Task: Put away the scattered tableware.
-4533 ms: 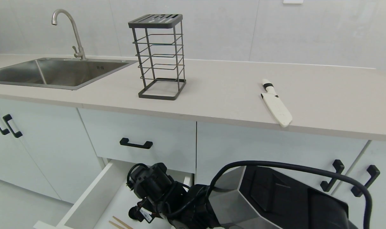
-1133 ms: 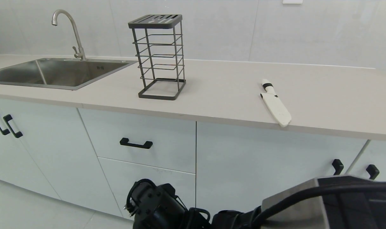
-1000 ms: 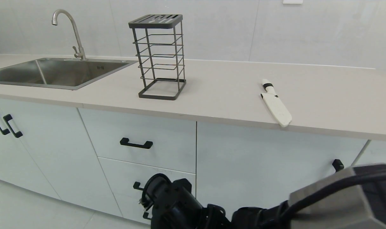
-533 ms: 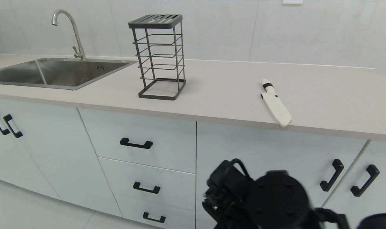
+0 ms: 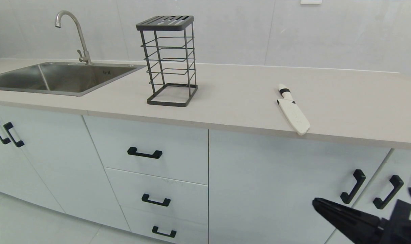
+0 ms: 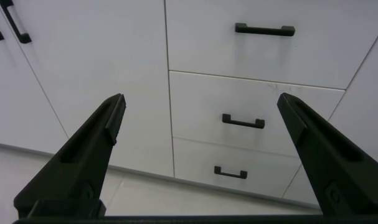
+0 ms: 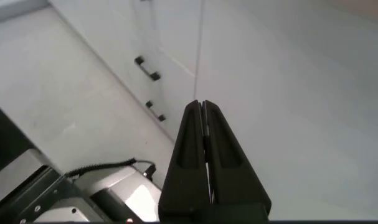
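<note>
A white knife (image 5: pixel 292 110) with a black band on its handle lies on the counter (image 5: pixel 239 101), its tip at the front edge. A tall black wire knife rack (image 5: pixel 168 61) stands empty left of it. My right gripper (image 5: pixel 316 202) is low at the right, in front of the cabinet doors, well below the knife; its fingers (image 7: pixel 192 134) are pressed together with nothing between them. In the left wrist view, my left gripper (image 6: pixel 201 102) stands wide open and empty before the closed drawers (image 6: pixel 251 106).
A steel sink (image 5: pixel 56 76) with a tap (image 5: pixel 73 32) is set in the counter's left end. Three closed drawers with black handles (image 5: pixel 144 154) sit under the rack. Cabinet doors with handles (image 5: pixel 352 188) flank them. Grey floor lies below.
The lower drawer, open with chopsticks inside 4.5 s ago, is now closed. The right arm swung from bottom centre to bottom right.
</note>
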Tool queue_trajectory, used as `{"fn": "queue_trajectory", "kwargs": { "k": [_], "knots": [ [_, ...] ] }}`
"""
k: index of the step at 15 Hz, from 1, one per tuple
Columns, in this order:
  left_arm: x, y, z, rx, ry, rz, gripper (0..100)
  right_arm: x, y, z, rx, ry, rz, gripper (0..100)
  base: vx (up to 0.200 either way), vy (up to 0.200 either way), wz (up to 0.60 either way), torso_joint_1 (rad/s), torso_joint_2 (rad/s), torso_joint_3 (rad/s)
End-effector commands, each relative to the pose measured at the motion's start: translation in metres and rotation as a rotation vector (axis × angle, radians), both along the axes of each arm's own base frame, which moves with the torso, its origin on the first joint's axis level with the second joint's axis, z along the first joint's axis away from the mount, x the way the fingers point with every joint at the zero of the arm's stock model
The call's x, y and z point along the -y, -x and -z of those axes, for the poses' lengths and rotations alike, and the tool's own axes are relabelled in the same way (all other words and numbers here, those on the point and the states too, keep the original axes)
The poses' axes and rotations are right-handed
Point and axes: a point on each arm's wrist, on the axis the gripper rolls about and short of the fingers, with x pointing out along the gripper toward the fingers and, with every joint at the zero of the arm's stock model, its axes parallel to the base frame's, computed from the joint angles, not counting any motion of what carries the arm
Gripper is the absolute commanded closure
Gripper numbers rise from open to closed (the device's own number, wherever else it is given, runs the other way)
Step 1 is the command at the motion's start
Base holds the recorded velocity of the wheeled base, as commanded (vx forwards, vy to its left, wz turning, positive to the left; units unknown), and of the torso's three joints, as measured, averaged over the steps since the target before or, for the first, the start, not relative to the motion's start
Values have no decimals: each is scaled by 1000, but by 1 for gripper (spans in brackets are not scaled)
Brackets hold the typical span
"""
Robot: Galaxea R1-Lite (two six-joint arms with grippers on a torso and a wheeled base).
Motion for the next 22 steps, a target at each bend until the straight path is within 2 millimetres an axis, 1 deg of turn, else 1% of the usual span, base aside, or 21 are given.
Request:
{"fn": "queue_trajectory", "kwargs": {
  "k": [1, 3, 4, 6, 8, 9, 10, 11, 12, 13, 14, 15, 17, 18, 21, 22],
  "knots": [
    [0, 0, 0, -1, 0, -1, 0, 33, 14, 5, 68, -94, 94, 100, 0, 0, 0, 0, 0, 0],
    [0, 0, 0, -1, 0, -1, 0, 50, 20, 3, 121, -175, 191, 100, 0, 0, 0, 0, 0, 0],
    [0, 0, 0, -1, 0, -1, 0, 56, 22, 0, 133, -207, 197, 100, 0, 0, 0, 0, 0, 0],
    [0, 0, 0, -1, 0, -1, 0, 75, 30, -5, 173, -306, 216, 100, 0, 0, 0, 0, 0, 0],
    [0, 0, 0, -1, 0, 0, 0, 91, 33, -4, 216, -355, 326, 100, 0, 0, 0, 0, 0, 0],
    [0, 0, 0, -1, 0, 0, 0, 101, 36, -6, 255, -386, 412, 100, 0, 0, 0, 0, 0, 0],
    [0, 0, 0, -1, 0, -1, 0, 115, 42, -8, 324, -416, 569, 100, 0, 0, 0, 0, 0, 0],
    [0, 0, 0, -1, 0, 0, 0, 124, 50, -10, 404, -395, 692, 100, 0, 0, 0, 0, 0, 0],
    [0, 0, 0, -1, 0, -1, 0, 133, 62, -10, 495, -307, 778, 100, 0, 0, 0, 0, 0, 0],
    [0, 0, 0, -1, 0, 0, 0, 138, 73, -9, 570, -174, 867, 100, 0, 0, 0, 0, 0, 0],
    [0, 0, 0, -1, 0, 0, 0, 138, 73, -9, 570, -174, 867, 100, 0, 0, 0, 0, 0, 0],
    [0, 0, 0, -1, 0, -1, 0, 144, 94, -5, 669, -82, 1008, 100, 0, 0, 0, 0, 0, 0],
    [0, 0, 0, -1, 0, -1, 0, 144, 102, 0, 673, -43, 1090, 100, 0, 0, 0, 0, 0, 0],
    [0, 0, 0, -1, 0, -1, 0, 142, 102, 3, 659, 39, 1119, 100, 0, 0, 0, 0, 0, 0],
    [0, 0, 0, -1, 0, 0, 0, 145, 108, 4, 693, 277, 1094, 100, 0, 0, 0, 0, 0, 0],
    [0, 0, 0, -1, 0, 0, 0, 146, 113, -2, 719, 431, 1110, 100, 0, 0, 0, 0, 0, 0]
  ]
}}
